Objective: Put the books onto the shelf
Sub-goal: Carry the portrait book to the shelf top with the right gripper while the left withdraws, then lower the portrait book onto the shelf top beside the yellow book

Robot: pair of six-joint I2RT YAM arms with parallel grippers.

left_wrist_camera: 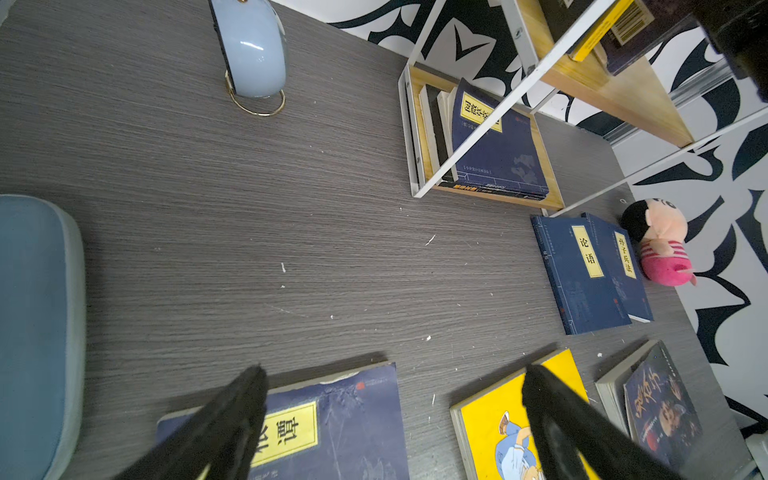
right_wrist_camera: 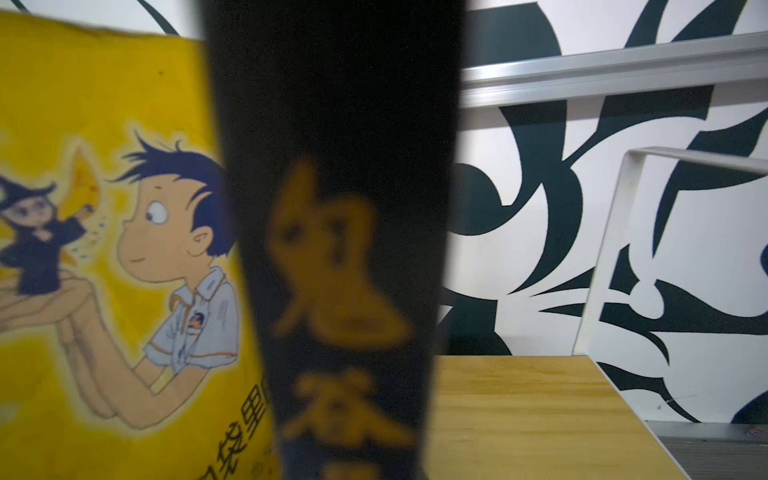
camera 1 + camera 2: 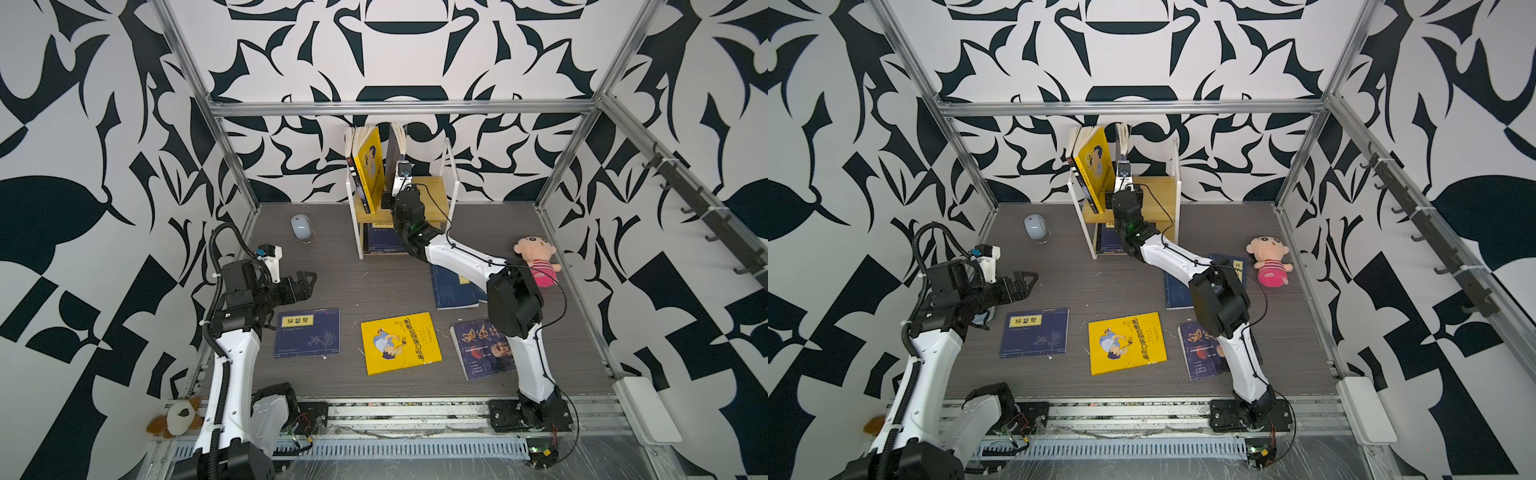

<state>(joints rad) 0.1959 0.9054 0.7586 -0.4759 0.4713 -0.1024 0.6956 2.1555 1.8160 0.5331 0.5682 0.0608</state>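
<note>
Five books [image 3: 401,343] lie on the table [image 3: 374,286]; right gripper [image 3: 388,198] clamps one dark book [image 3: 393,160] on the shelf [image 3: 434,195]; left gripper [image 3: 311,281] gapes.

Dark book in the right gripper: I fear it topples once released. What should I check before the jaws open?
1. Grip: right gripper shut on the dark book: ok.
2. Pose: dark book upright: ok.
3. Support: its lower edge resting on the shelf top board: cannot tell.
4. Neighbour: yellow book stands beside it: ok.
5. Other arm: left gripper open, away from the shelf: ok.
</note>
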